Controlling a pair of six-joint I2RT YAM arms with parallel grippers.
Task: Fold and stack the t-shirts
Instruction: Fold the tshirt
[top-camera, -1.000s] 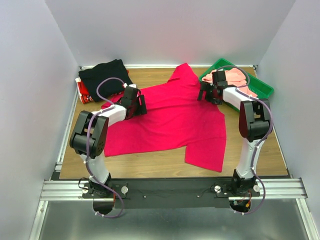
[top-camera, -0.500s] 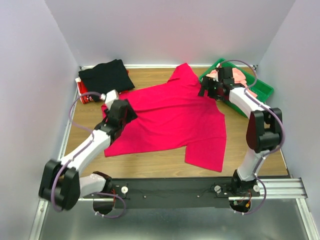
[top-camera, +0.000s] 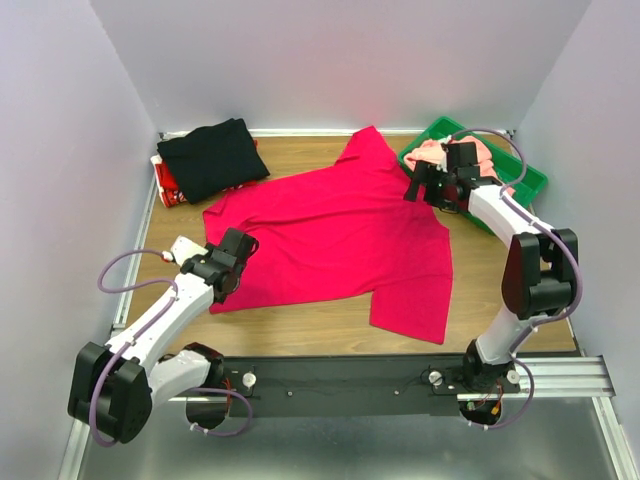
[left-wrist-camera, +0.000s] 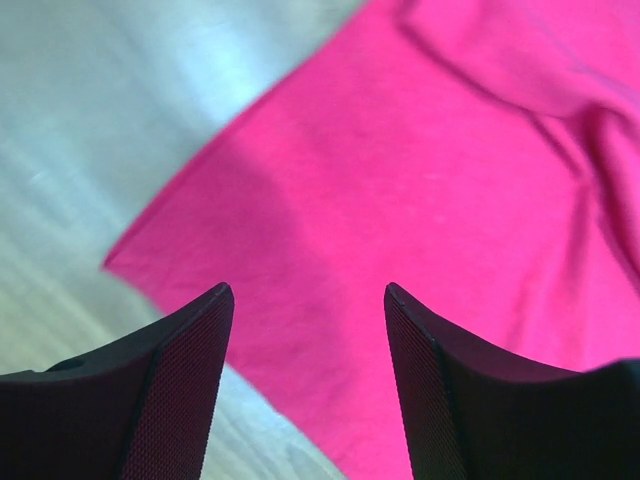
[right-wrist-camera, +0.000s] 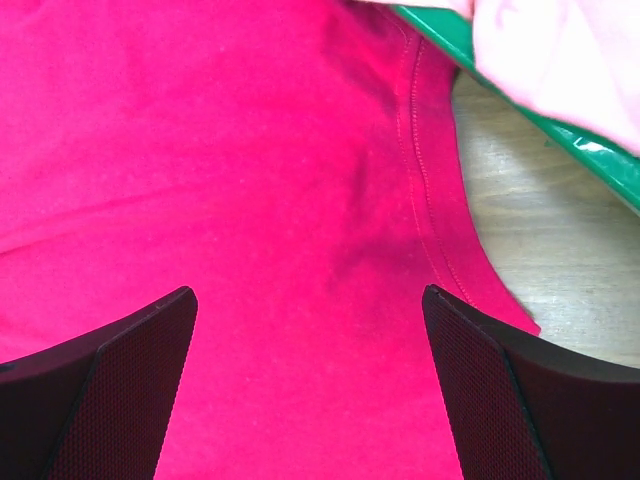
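Your left gripper (left-wrist-camera: 307, 290) has drawn back over the near-left corner of the crimson t-shirt (top-camera: 340, 235), jaws apart; your right gripper (right-wrist-camera: 309, 291) gapes wide. The soft cloth lies flat on the table (top-camera: 300, 325), long axis left-right.

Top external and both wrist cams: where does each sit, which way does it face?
Top external: above and behind the bases, looking down at the table; both arms show whole.
Left wrist: on the left arm, looking down past left gripper at crimson t-shirt corner.
Right wrist: looking down past right gripper at its stitched seam and green tray.
Shared: all three see the crimson t-shirt.
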